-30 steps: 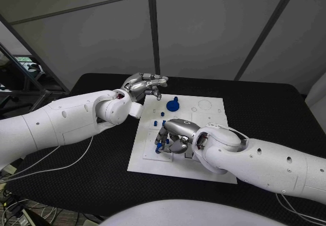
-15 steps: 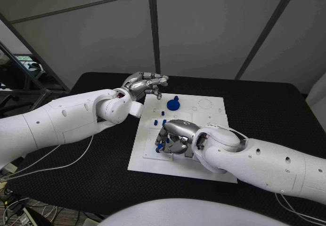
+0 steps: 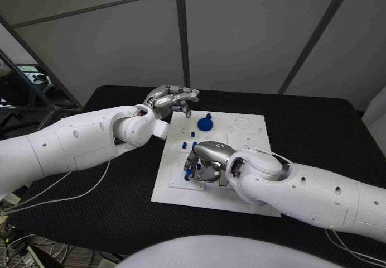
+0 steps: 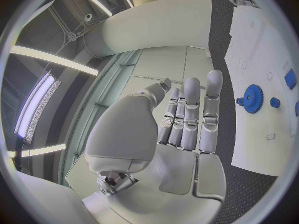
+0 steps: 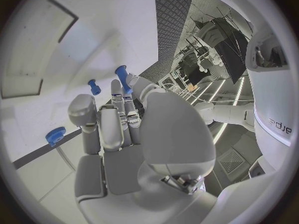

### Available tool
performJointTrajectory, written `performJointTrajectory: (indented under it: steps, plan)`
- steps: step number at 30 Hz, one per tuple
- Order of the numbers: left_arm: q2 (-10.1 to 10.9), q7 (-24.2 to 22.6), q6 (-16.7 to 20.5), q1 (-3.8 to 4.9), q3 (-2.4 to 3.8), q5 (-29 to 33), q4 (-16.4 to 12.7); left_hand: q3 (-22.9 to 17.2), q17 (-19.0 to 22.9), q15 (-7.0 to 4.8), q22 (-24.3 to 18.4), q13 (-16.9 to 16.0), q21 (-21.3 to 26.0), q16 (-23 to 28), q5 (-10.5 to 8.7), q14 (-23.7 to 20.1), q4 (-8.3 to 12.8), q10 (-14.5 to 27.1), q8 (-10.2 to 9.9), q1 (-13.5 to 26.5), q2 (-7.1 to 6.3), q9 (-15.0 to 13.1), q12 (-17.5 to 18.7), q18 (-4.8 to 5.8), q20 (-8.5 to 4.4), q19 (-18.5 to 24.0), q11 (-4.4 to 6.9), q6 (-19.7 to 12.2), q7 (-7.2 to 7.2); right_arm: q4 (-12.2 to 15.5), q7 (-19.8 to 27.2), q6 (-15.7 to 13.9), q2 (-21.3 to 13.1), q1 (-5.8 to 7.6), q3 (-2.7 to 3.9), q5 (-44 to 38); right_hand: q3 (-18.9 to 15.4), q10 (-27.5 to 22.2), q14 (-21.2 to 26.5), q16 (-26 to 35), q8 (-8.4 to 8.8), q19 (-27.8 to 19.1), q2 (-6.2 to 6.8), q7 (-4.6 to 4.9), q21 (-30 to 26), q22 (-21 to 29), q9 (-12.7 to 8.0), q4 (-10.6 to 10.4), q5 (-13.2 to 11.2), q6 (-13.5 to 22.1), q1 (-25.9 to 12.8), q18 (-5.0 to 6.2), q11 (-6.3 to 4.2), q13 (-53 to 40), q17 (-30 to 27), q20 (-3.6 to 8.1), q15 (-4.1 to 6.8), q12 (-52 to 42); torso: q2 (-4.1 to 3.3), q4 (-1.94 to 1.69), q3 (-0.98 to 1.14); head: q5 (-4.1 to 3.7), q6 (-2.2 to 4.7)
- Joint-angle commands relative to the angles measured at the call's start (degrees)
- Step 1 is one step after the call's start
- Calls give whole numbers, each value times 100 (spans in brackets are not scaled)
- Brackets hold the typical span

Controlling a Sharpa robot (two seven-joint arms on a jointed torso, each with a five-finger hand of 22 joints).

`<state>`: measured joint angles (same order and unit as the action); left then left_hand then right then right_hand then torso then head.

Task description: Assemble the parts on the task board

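The white task board [image 3: 245,139] lies in the middle of the black table. My right hand [image 3: 207,162] hovers low over the board's left part, fingers curled, pinching a small blue peg [image 3: 187,175] at its fingertips. In the right wrist view that blue peg [image 5: 122,78] sticks out between thumb and finger. A second blue peg [image 5: 94,87] stands on the board beyond it. My left hand [image 3: 170,100] hangs over the board's far left corner. Its fingers [image 4: 190,114] are stretched out and hold nothing. A blue gear [image 3: 206,124] sits on the board's far part.
Several small blue pegs [image 3: 194,134] stand on the board between the gear and my right hand. The left wrist view shows the gear [image 4: 252,98] and a small peg [image 4: 274,102] beside it. Black table [image 3: 322,128] surrounds the board.
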<state>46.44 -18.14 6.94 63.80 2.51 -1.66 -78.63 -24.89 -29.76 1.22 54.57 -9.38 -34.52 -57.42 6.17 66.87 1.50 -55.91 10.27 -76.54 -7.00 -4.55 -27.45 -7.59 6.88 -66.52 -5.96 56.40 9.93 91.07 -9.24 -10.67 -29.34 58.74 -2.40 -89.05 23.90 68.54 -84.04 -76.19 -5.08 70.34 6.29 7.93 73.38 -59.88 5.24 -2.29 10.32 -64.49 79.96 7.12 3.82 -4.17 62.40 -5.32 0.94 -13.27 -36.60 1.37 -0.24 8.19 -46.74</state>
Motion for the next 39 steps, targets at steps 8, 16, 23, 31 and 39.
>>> performJointTrajectory:
  steps: [8,16,23,31,39]
  plan:
    - [12,3,-71,10,5,-15,-14,53,22,15,-16,9,51,-15,-21,-39,-10,52,7,-7,54,7,-15,-290,4,17,8,-59,-5,21,104,-5,-19,-5,-7,-29,-179,-113,-109,13,165,-36,246,13,-38,7,-160,-104,249,716,-299,-63,0,-17,-12,-49,-42,48,6,3,2,10,-11]
    - [9,11,-83,9,5,-15,-8,59,24,16,-18,9,53,-16,-22,-40,-15,54,8,-1,54,7,-16,-290,5,16,6,-61,-3,87,227,-408,-89,-12,-7,27,-232,-109,-105,19,164,6,271,-1,-12,-41,-162,-103,293,1191,-285,-73,-38,-37,-29,-17,-3,27,8,5,5,13,-11]
    - [12,12,-91,7,5,-15,2,59,24,16,-18,9,53,-16,-22,-40,-15,54,8,-1,54,7,-16,-290,5,16,6,-61,-3,268,451,-979,-276,-19,-5,194,-288,-86,-105,26,160,36,307,-2,9,-75,-157,-108,276,1301,-303,-81,-46,-49,-46,-10,3,6,10,10,8,15,3]
    - [32,19,-89,3,4,-15,21,59,24,16,-18,9,53,-16,-22,-40,-15,54,8,-1,54,7,-16,-290,5,16,6,-61,-3,819,689,-1298,-951,-2,7,712,-294,51,-99,45,26,46,264,18,10,-77,-95,-89,382,1021,-243,-84,-19,-104,-86,-9,-10,-89,29,14,-7,-38,41]
    - [76,23,-77,-17,0,-15,45,59,24,16,-18,9,53,-16,-22,-40,-15,54,8,-1,54,7,-16,-290,5,16,6,-61,-3,1432,299,-1616,-2001,65,154,1888,-586,605,-127,-15,-198,198,323,20,125,-268,-37,-207,399,720,-423,-117,-82,-534,-1,5,37,-735,76,58,7,-199,116]
